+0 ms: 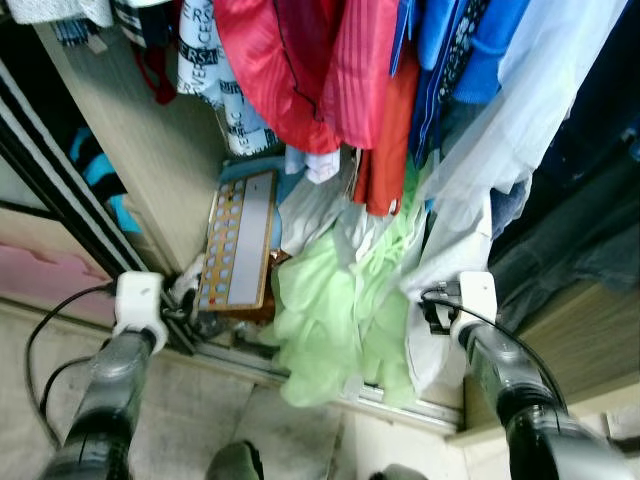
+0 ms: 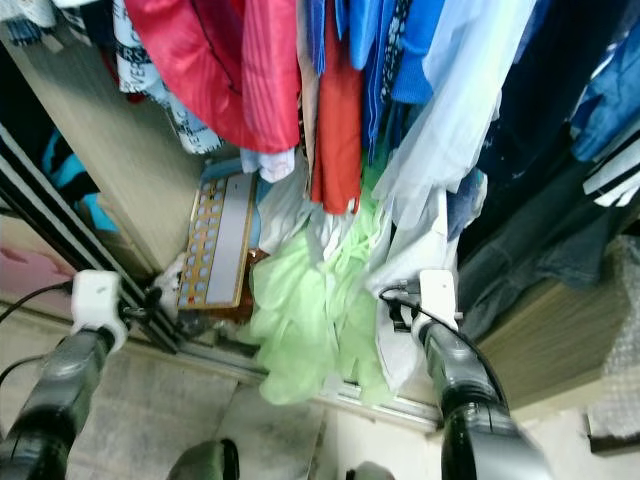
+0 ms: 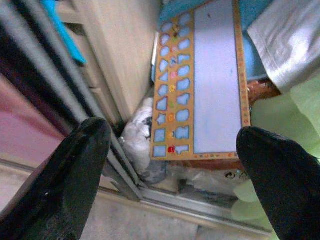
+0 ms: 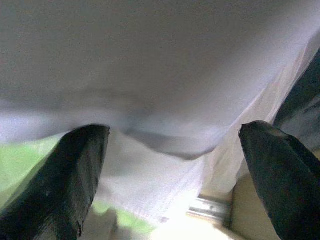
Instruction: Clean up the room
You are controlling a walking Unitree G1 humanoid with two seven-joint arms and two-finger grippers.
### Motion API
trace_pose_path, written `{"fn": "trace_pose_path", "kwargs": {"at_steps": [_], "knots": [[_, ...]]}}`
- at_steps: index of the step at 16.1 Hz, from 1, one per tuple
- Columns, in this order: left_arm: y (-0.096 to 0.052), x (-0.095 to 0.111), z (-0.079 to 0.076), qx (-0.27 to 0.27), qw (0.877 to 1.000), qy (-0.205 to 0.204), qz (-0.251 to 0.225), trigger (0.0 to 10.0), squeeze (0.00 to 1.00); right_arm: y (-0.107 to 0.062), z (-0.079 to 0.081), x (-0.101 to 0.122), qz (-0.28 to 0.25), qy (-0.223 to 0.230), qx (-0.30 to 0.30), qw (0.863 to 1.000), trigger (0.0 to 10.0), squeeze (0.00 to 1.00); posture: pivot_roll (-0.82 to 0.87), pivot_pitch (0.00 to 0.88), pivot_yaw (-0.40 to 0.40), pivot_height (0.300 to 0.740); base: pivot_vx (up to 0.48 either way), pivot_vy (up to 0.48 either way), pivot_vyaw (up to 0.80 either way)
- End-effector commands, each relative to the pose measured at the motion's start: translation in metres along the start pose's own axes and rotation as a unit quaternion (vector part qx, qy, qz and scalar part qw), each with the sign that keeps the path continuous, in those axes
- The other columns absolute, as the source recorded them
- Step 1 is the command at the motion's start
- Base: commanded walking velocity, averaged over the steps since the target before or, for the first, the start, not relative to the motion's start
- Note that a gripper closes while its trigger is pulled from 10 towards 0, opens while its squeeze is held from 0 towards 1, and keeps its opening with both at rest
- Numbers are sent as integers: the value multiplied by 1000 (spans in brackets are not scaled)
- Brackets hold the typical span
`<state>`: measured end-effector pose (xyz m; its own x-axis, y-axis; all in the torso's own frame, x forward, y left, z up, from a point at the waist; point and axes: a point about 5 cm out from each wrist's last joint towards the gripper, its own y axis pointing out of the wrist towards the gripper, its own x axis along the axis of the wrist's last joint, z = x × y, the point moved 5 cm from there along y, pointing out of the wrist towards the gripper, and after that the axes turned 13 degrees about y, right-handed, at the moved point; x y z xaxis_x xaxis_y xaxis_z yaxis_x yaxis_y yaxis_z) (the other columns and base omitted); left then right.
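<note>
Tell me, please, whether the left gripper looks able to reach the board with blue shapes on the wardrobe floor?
Probably yes: the left gripper, fingers open, points straight at the board, with nothing between them.

A white garment (image 1: 215, 75) hanging at the wardrobe's left end, beside the red clothes, carries black capital letters in vertical bands; "ERS" and "ERSAC" can be made out (the rest is lost in the folds). The flat board (image 3: 200, 80) on the wardrobe floor bears rows of small blue patches with tiny coloured marks, too small to read as letters or numbers.
</note>
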<state>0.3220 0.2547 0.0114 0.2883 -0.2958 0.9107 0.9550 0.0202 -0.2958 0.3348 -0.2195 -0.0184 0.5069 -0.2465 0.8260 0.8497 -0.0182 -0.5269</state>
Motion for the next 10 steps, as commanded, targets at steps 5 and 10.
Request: {"fn": "trace_pose_path", "kwargs": {"at_steps": [5,10], "knots": [[-48,34,-3,37,994,19,-101,10000,0,-48,17,19,-70,-63,59,994,10000,0,-9,104,-3,740,0,0,0],[-57,78,-9,68,982,-1,-176,10000,0,-78,60,55,-189,-123,132,965,10000,0,-2,55,-20,740,0,0,0]]}}
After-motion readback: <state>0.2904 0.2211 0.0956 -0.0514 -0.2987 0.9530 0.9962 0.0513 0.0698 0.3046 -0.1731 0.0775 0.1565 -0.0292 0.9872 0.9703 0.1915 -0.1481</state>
